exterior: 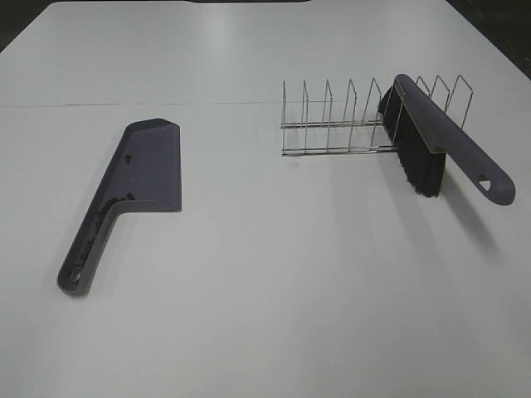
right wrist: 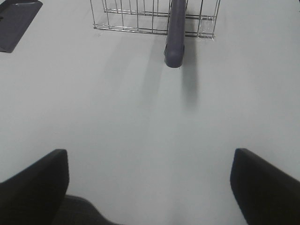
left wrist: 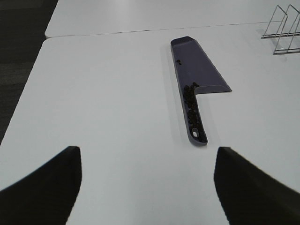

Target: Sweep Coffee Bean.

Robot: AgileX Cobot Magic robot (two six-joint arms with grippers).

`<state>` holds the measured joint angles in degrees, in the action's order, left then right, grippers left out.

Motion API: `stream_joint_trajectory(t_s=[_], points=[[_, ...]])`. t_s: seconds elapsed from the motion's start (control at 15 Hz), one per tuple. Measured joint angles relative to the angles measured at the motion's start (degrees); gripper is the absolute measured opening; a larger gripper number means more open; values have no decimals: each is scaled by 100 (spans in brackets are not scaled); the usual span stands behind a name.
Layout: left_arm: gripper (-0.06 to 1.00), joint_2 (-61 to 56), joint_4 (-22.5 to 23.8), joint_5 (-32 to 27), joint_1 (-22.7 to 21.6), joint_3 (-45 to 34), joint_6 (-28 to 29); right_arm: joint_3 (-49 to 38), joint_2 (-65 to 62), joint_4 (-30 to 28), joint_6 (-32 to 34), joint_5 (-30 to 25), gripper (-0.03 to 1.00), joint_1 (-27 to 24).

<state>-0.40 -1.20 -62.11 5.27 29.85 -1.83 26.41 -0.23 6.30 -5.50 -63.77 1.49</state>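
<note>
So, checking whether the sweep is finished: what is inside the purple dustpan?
Dark coffee beans sit inside the dustpan, bunched along its handle channel, with a couple loose on the blade. Anything beneath the piled beans is hidden.

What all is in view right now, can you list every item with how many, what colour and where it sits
dustpan: one, purple-grey, flat on the left side of the table, handle toward the near edge
coffee beans: a few dozen, dark brown-black, mostly in the dustpan's handle channel, a couple on its blade
brush: one, purple-grey with black bristles, propped in the wire rack, handle sticking out toward the near right
wire rack: one, silver, right of centre toward the back
table: white, under everything
left tool: one, black, open, empty, hanging above the table short of the dustpan handle
right tool: one, black, open, empty, hanging above the table short of the brush handle
</note>
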Motion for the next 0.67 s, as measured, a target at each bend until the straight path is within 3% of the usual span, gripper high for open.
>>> stream_joint_trajectory(t_s=[0.67], points=[[72,0,0,0,0,0,11,0,0,0,0,0,82,0]])
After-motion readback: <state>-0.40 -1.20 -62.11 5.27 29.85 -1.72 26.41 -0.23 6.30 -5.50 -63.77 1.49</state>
